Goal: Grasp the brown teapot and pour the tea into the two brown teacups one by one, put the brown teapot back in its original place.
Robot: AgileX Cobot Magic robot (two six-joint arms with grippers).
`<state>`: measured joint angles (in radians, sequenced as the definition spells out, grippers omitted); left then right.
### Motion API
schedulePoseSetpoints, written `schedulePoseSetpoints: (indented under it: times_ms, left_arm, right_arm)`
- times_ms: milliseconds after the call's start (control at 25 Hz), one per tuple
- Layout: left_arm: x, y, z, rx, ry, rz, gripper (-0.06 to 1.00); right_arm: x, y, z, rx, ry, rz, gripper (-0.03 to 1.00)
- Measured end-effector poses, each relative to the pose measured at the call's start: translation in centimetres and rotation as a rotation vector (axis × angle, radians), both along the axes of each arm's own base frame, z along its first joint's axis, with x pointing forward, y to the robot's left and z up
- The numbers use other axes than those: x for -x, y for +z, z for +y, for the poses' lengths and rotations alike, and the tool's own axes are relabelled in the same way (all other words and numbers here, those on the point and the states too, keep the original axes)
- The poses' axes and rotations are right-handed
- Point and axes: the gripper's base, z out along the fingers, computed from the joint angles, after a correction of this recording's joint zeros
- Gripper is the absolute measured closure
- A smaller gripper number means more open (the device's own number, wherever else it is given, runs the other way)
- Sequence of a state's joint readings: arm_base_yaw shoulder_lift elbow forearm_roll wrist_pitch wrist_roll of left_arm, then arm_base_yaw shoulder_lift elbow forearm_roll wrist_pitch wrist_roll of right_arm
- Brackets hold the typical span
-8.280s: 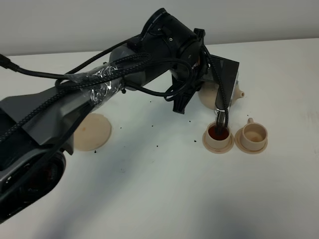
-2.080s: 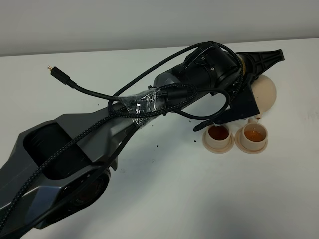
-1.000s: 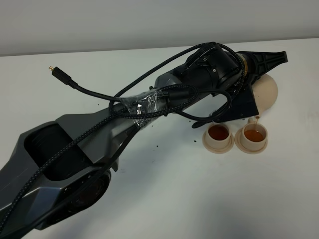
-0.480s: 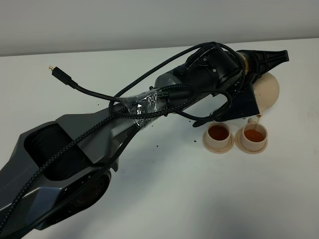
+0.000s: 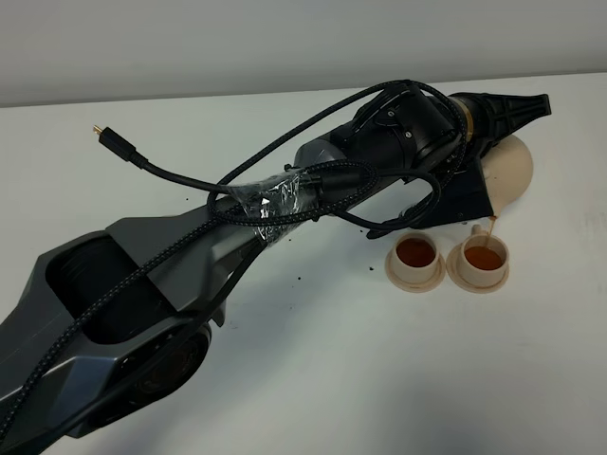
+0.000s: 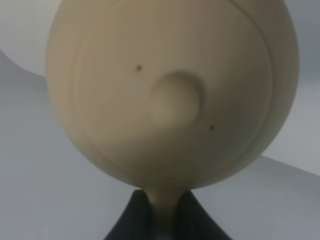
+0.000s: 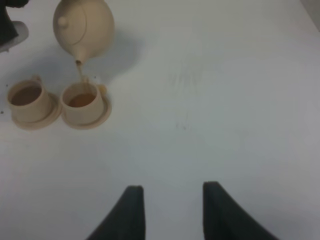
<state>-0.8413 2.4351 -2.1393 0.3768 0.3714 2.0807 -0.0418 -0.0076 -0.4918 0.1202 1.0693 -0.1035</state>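
left gripper (image 6: 164, 220) pinches the loop handle of the brown teapot (image 6: 170, 95), dark fingers (image 6: 130, 225) pressed on it from both sides. the pot hangs tilted just beyond the fingertips, spout down, and a thin stream of tea (image 5: 491, 230) falls into the teacup under the spout (image 5: 485, 256), standing on its saucer (image 5: 479, 287) below the fingers. the second teacup (image 5: 415, 253), just beside it on the arm's side, already holds dark tea. the right gripper (image 7: 172, 212) hovers well apart from both cups over the white table (image 7: 225, 100), its two fingers spread around nothing.
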Motion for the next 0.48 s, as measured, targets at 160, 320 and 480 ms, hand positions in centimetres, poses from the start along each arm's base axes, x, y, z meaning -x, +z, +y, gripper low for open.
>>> schedulePoseSetpoints:
  times_ms: [160,320,480]
  left_arm:
    - [-0.02,0.02,0.00,-0.002,-0.002,-0.005,0.79]
    - [-0.02,0.02,-0.01,-0.001,-0.002,-0.005,0.79]
    - [-0.02,0.04,-0.02,0.000,-0.003,-0.006,0.79]
  right_arm:
    - [0.00,0.00,0.00,0.000,0.000,0.000,0.66]
    - [0.00,0.00,0.00,0.000,0.000,0.000,0.66]
    - [0.00,0.00,0.00,0.000,0.000,0.000,0.66]
